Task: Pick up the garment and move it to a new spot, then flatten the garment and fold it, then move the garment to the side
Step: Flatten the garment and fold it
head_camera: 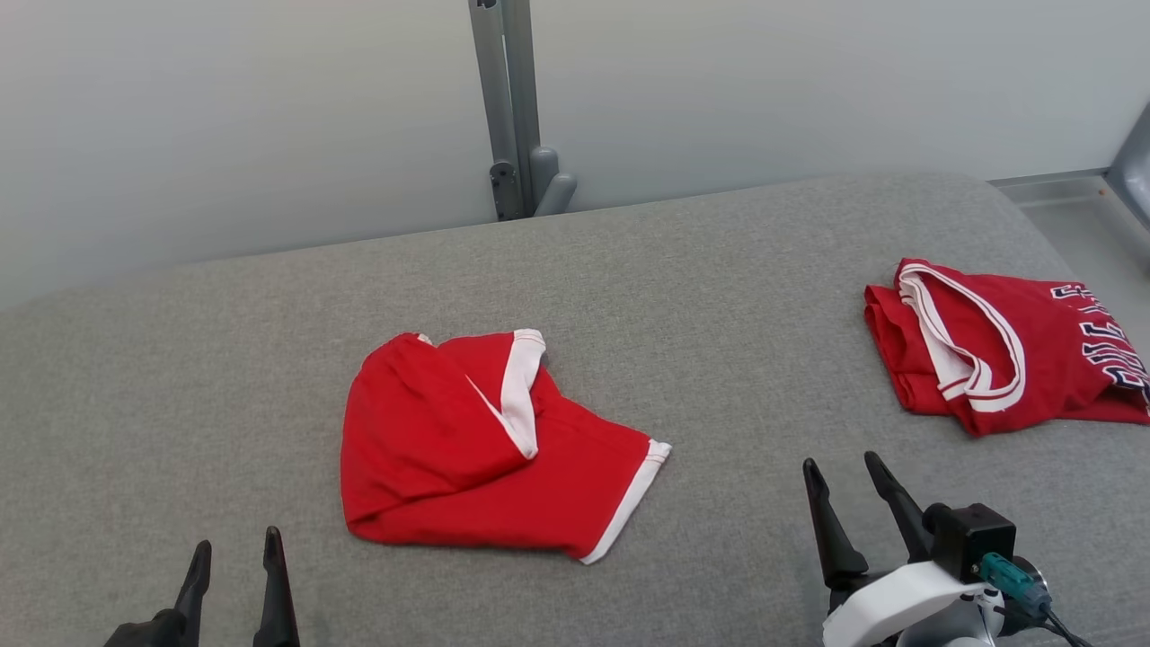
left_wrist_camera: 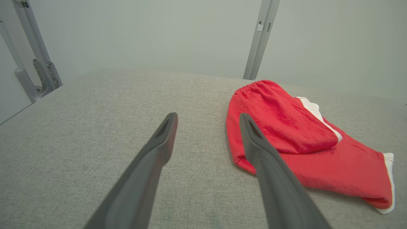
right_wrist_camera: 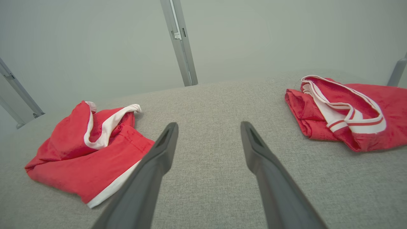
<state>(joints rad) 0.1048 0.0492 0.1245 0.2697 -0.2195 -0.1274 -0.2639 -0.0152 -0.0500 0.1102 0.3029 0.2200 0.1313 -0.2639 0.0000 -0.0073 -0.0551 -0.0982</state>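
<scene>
A crumpled red garment [head_camera: 449,449] with white trim, a pair of shorts, lies in a loose heap at the middle of the grey padded surface [head_camera: 719,296]. My left gripper [head_camera: 235,544] is open at the lower left, short of the heap and holding nothing. In the left wrist view the garment [left_wrist_camera: 302,136] lies just right of my open left gripper [left_wrist_camera: 208,117], partly behind the right finger. My right gripper [head_camera: 843,463] is open and empty at the lower right. In the right wrist view my open right gripper [right_wrist_camera: 209,124] points at bare surface, with the garment [right_wrist_camera: 79,152] to the left.
A second red garment [head_camera: 1006,350], a folded jersey with white-striped trim and dark lettering, lies at the right edge of the surface, also the jersey [right_wrist_camera: 349,111] in the right wrist view. A grey metal post [head_camera: 512,108] stands against the pale wall behind. The surface drops off at the far right.
</scene>
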